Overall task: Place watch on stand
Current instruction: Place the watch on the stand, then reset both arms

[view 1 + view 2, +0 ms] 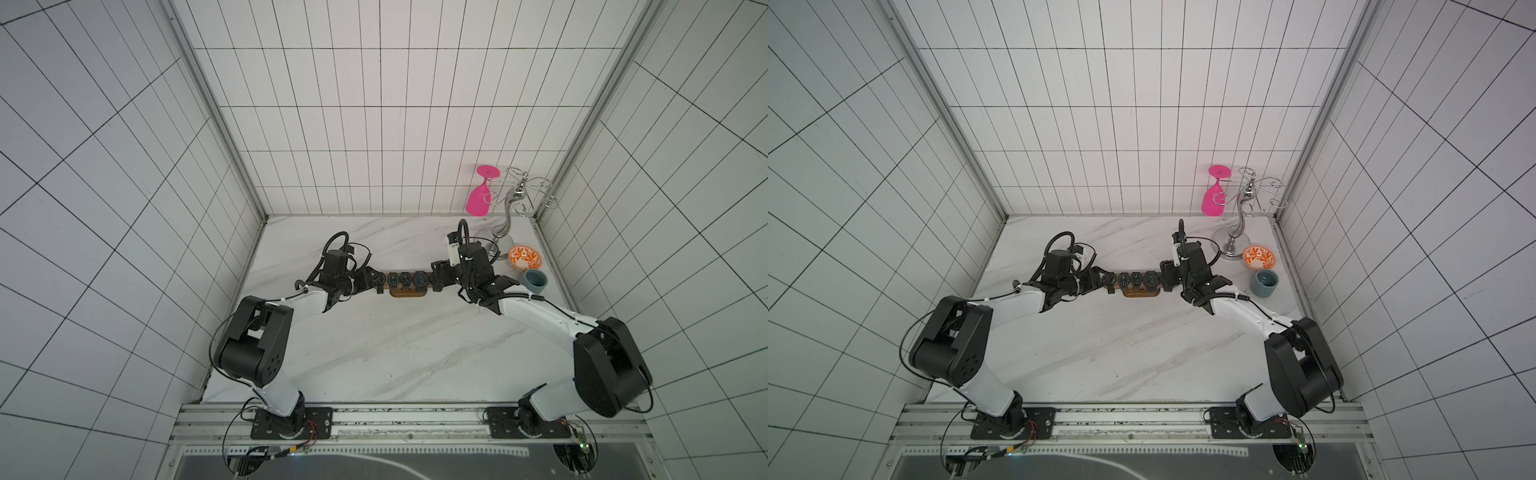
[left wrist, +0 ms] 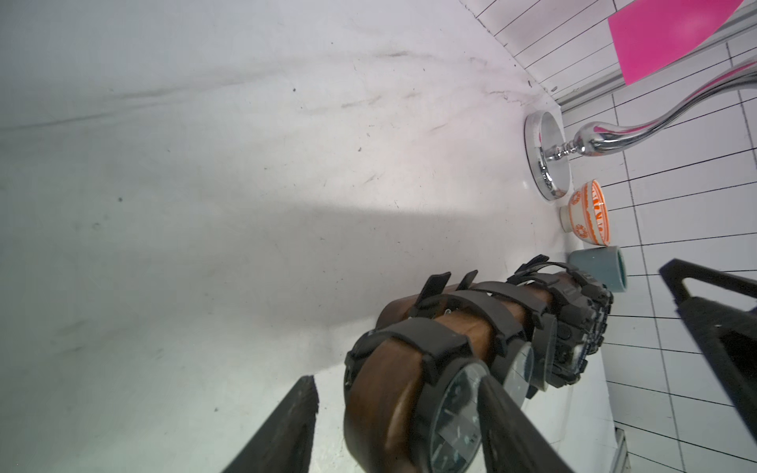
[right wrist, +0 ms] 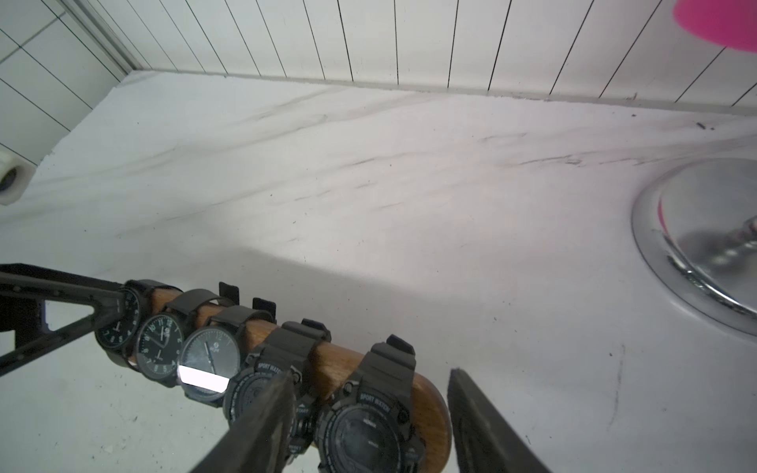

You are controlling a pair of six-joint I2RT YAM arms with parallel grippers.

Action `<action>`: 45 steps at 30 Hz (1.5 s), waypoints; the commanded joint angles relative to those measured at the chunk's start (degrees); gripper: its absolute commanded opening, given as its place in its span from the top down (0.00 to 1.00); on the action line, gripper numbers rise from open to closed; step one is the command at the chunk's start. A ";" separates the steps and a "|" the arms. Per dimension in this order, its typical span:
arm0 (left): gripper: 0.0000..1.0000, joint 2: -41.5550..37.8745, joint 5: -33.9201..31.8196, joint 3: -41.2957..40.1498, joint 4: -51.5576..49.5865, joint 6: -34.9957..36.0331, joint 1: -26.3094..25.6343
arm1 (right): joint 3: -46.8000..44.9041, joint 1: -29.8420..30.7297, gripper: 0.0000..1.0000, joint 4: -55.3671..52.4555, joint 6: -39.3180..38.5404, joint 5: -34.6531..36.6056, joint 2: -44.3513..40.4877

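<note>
The stand (image 1: 408,294) (image 1: 1140,293) is a brown wooden bar on a short base, mid-table in both top views. Several black watches (image 1: 405,279) (image 1: 1136,279) are strapped along it. My left gripper (image 1: 376,281) (image 2: 397,379) is open and straddles the bar's left end (image 2: 389,393) and the round-faced end watch (image 2: 454,417). One finger (image 2: 282,430) stands clear of the wood. My right gripper (image 1: 436,279) (image 3: 370,372) is open around the right end (image 3: 430,405) and its sport watch (image 3: 368,434), with a gap to one finger (image 3: 479,426).
A chrome wire rack (image 1: 505,224) at the back right carries a hanging pink glass (image 1: 478,199). An orange-patterned bowl (image 1: 525,257) and a grey-blue cup (image 1: 535,280) sit just right of my right wrist. Tiled walls close in three sides.
</note>
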 commanded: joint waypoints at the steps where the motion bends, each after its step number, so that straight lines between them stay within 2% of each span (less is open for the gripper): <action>1: 0.33 -3.54 -4.38 2.72 -4.85 2.88 -0.13 | 1.60 -0.16 0.37 -0.76 0.66 3.87 -4.80; 2: 0.32 -4.38 -5.85 3.32 -6.82 3.69 -0.13 | 1.14 -0.31 0.34 -0.76 0.75 5.11 -6.30; 4: 0.30 -6.93 -8.70 3.43 -8.74 4.66 -0.13 | 0.21 -0.63 0.22 -0.85 0.69 7.92 -9.48; 8: 0.24 -12.96 -14.16 3.47 -12.51 7.45 0.13 | -1.94 -1.63 0.09 -0.53 0.25 14.77 -15.38; 9: 0.05 -14.69 -15.88 3.43 -13.40 8.10 0.22 | -2.55 -2.19 0.08 -0.41 0.31 16.33 -16.56; 10: 0.03 -16.45 -18.61 3.28 -14.26 8.59 0.31 | -3.07 -2.74 0.07 -0.44 0.50 18.17 -17.45; 15: 0.02 -25.51 -35.80 -0.16 -14.97 9.76 0.31 | -5.86 -4.97 0.03 -0.09 1.32 24.38 -20.39; 18: 0.02 -29.97 -48.80 -5.85 -9.85 11.35 0.40 | -9.13 -6.13 0.01 2.36 0.58 29.42 -20.72; 20: 0.02 -32.08 -55.37 -11.50 -2.20 14.45 0.55 | -12.15 -7.51 0.00 5.41 -1.11 32.00 -20.05; 22: 0.02 -33.18 -55.42 -16.06 4.79 17.37 2.14 | -15.48 -8.76 0.00 9.99 -3.38 33.23 -19.26; 25: 0.02 -31.80 -54.97 -18.87 9.75 19.91 5.56 | -20.21 -10.77 0.00 16.18 -4.39 34.55 -18.08; 30: 0.03 -25.77 -51.43 -19.16 12.48 18.67 11.68 | -26.36 -13.67 0.00 26.28 -5.40 35.60 -14.36; 35: 0.03 -20.71 -46.50 -22.85 23.38 24.64 12.14 | -31.89 -17.70 0.00 39.04 -7.95 32.54 -9.52; 39: 0.02 -16.60 -46.90 -27.39 35.70 28.18 12.10 | -34.36 -19.81 0.00 46.89 -9.49 28.77 -5.51; 42: 0.03 -15.96 -42.76 -28.10 40.06 31.70 12.10 | -35.04 -20.89 0.00 52.10 -10.94 25.89 -2.61; 45: 0.02 -9.26 -40.17 -29.60 50.59 33.26 12.61 | -36.90 -20.99 0.00 59.57 -13.83 23.27 -1.45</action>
